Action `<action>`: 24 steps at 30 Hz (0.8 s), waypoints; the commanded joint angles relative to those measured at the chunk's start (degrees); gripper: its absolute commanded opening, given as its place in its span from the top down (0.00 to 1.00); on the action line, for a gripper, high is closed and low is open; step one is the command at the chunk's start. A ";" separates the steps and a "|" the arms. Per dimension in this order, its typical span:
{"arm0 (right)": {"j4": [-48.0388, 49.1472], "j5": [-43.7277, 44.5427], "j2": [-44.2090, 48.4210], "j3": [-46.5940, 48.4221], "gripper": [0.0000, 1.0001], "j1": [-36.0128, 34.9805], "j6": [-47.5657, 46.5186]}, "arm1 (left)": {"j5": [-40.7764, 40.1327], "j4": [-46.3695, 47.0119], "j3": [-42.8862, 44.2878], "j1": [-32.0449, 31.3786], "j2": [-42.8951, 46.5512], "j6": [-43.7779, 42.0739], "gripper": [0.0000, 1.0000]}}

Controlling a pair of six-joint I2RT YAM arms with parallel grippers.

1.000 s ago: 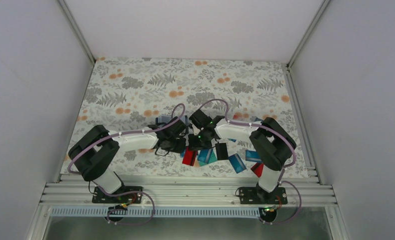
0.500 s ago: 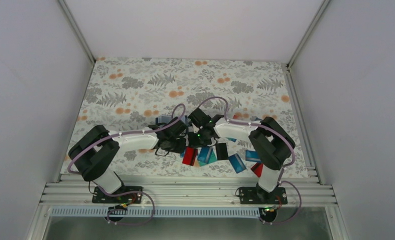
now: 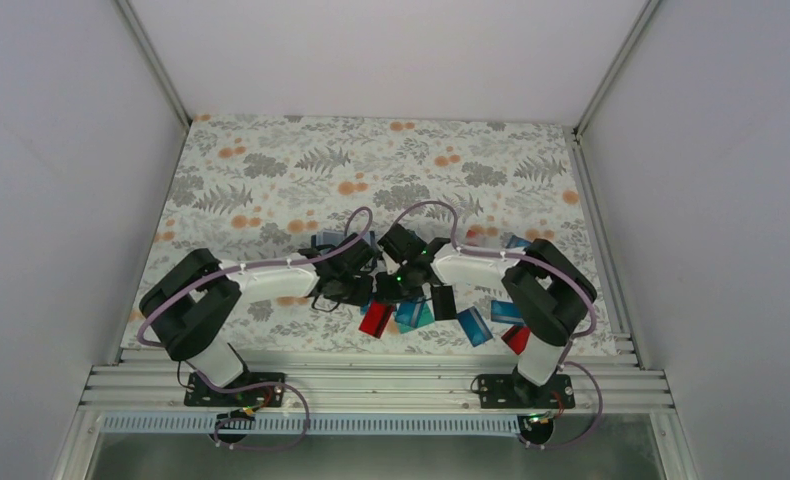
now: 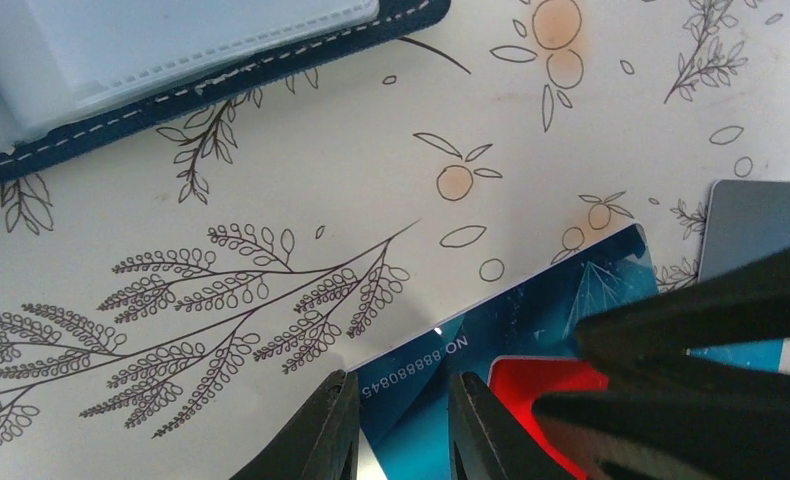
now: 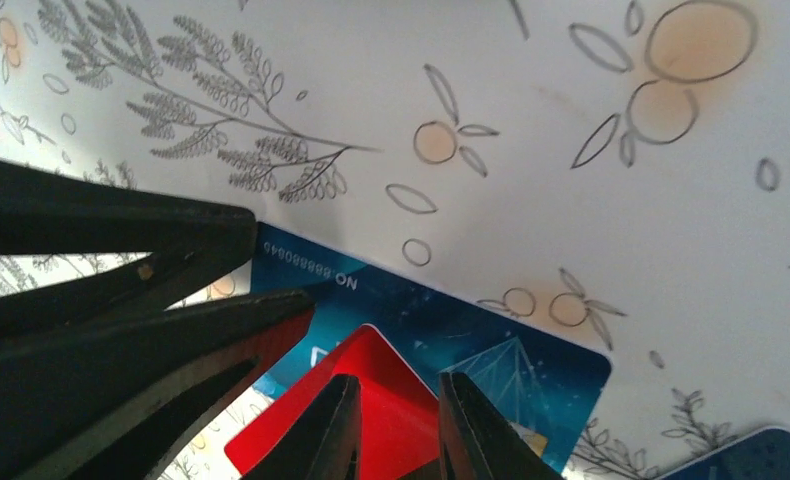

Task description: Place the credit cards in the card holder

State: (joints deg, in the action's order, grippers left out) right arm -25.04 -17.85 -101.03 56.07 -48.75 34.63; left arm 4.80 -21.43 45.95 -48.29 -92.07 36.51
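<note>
1. The left end effector (image 4: pixel 401 385) hangs low over the worktop (image 4: pixel 271 200) with its jaws narrow and a slim gap between them. The numbered corner of a blue card (image 4: pixel 531 300) shows through that gap. The card seems to lie flat, so it looks unclamped, though whether the fingertips touch it cannot be told.
2. The card holder (image 4: pixel 171 108) lies ahead of this end effector and off to its left, well apart from the blue card. It lies open with its clear pockets facing up, and the part in view carries no card.
3. Just to the right of the left end effector, a red card (image 4: pixel 546 375) rests on top of the blue card. A grey card (image 4: pixel 756 215) lies further ahead on that side.
4. The right end effector (image 5: pixel 399 385) stands close opposite the left one, and its jaws are also narrow. The red card fills the gap directly beneath it, with the blue card just beyond. The frames do not show whether the card is pinched or only hovered over.
5. In the overhead view, a black card (image 3: pixel 443 300) lies just beside the right end effector. More blue cards (image 3: pixel 474 325) and a second red one (image 3: pixel 514 338) are scattered further out to its right.
6. The task looks to be near its start. No card can be seen in the card holder, and many remain loose on the worktop, each to be lifted and slid into a pocket.
</note>
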 commanded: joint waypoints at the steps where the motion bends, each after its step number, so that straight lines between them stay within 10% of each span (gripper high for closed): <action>1: -0.22 -1.89 -0.14 -2.72 0.80 -1.98 -1.14 | 1.02 -3.01 -1.27 -0.63 -3.71 0.35 0.76; 24: 3.61 -7.83 -4.35 -1.51 0.80 -10.34 -2.53 | 1.74 -2.48 -2.69 -0.67 -1.72 1.47 0.76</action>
State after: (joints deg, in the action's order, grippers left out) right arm -22.26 -22.48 -102.19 55.88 -52.05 35.44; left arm 4.67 -22.76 45.17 -47.35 -90.98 40.45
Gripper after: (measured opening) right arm 0.200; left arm 0.237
